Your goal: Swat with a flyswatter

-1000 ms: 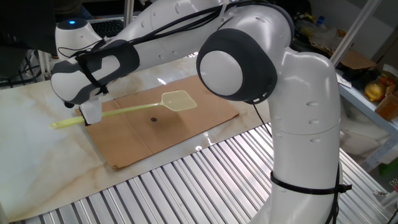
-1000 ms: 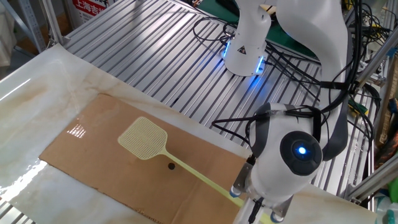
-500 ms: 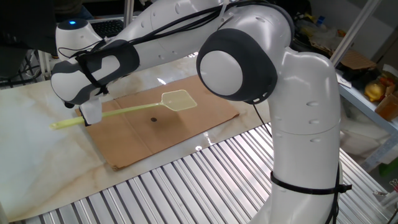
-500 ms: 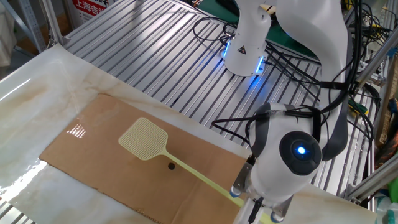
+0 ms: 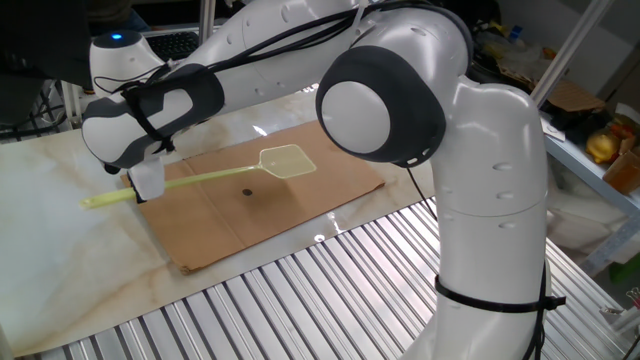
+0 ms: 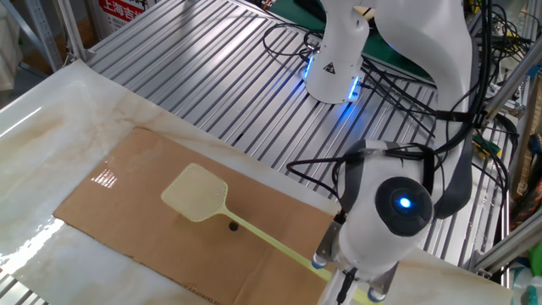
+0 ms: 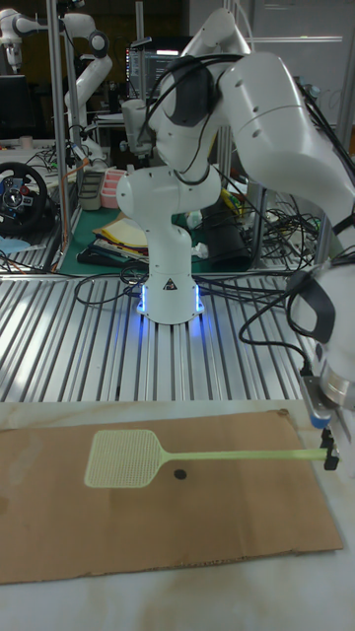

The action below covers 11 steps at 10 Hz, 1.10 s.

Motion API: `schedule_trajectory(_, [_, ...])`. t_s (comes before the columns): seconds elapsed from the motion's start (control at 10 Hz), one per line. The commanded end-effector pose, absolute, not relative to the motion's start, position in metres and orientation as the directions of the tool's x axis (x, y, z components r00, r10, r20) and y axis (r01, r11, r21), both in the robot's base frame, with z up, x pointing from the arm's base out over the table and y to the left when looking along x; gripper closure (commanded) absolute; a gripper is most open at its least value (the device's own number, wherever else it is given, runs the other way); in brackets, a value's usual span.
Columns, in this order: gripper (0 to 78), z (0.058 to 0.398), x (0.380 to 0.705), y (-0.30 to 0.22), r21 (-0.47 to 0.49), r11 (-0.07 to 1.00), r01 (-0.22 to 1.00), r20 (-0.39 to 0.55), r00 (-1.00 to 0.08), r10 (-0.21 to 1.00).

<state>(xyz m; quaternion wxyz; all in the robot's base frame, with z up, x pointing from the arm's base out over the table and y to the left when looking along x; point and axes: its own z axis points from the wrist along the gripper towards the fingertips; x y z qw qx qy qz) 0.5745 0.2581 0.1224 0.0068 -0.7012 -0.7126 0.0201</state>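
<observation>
Little has shifted in the last second, except that the mesh head looks slightly blurred and lifted in the other fixed view, as if a swing is starting. The end effector (image 7: 328, 455) is clamped on the far right end of the flyswatter (image 7: 197, 457), whose head lies over the cardboard sheet (image 7: 148, 532) on the surface (image 5: 60, 250), just left of a small dark spot (image 7: 178, 474). I judge the swat itself is in hand; next comes a flick bringing the head down on that spot.
</observation>
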Motion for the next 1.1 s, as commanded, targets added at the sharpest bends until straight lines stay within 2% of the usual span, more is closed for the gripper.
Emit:
schedule_trajectory(0.1, [76.4,0.125,0.576,0.258,-0.031,0.083,0.996,-0.035,-0.084,0.996])
schedule_trajectory(0.4, [76.4,0.125,0.576,0.258,-0.036,0.148,0.988,-0.078,-0.151,0.985])
schedule_trajectory(0.6, [76.4,0.125,0.576,0.258,-0.028,0.121,0.992,-0.052,-0.122,0.991])
schedule_trajectory(1.1, [76.4,0.13,0.564,0.307,-0.037,0.043,0.998,-0.041,-0.044,0.998])
